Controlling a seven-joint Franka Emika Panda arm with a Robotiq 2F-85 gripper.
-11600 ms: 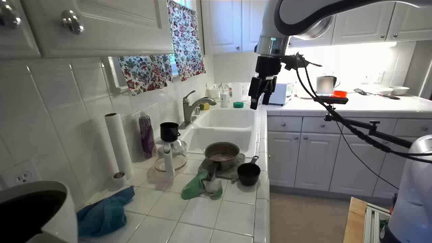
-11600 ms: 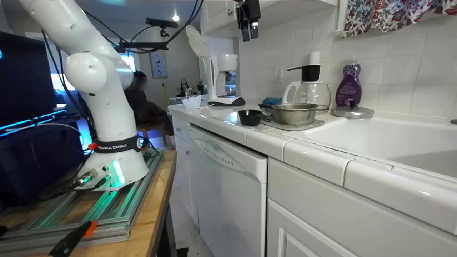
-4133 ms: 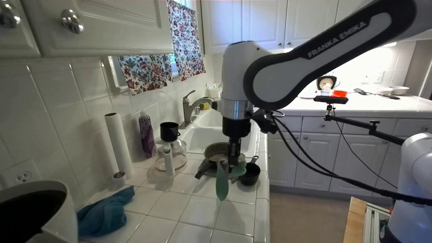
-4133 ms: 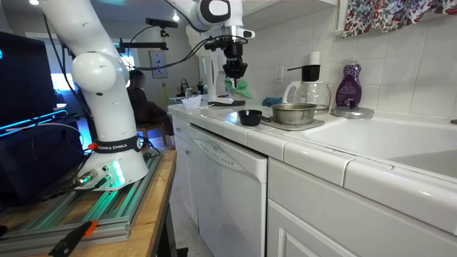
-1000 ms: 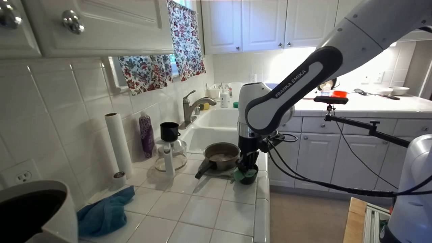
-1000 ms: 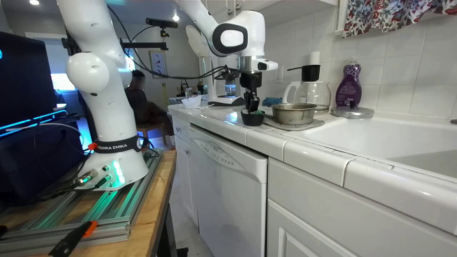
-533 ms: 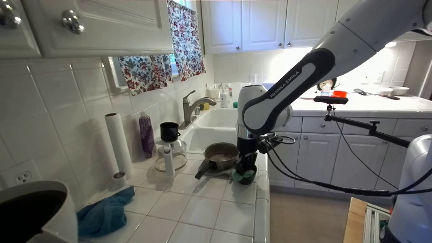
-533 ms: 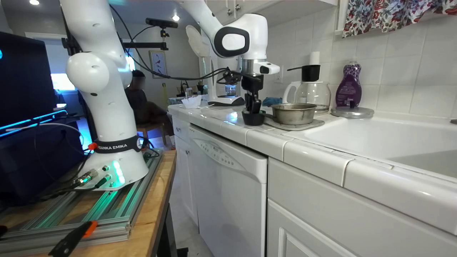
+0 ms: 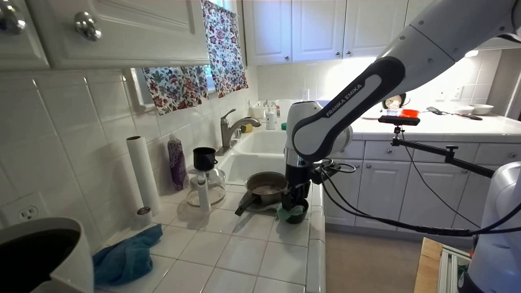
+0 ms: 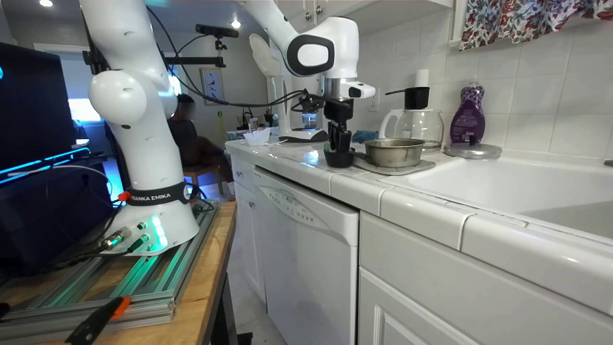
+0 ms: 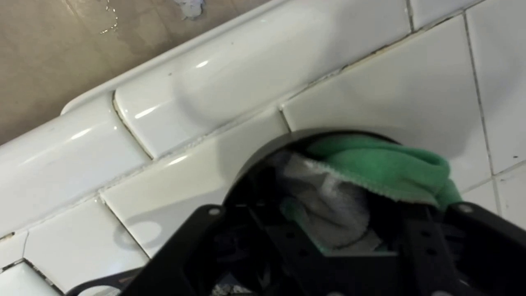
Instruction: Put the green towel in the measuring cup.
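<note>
Your black gripper: fingers parted, now closing. Tuck green cloth towel overhanging round black cup, wrist-view 2 o'clock.

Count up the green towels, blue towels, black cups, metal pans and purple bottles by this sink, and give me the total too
Green towel: 1
Blue towel: 1
Black cups: 2, the measuring cup and the higher cup
Metal pan: 1
Purple bottle: 1
Total: 6
</note>
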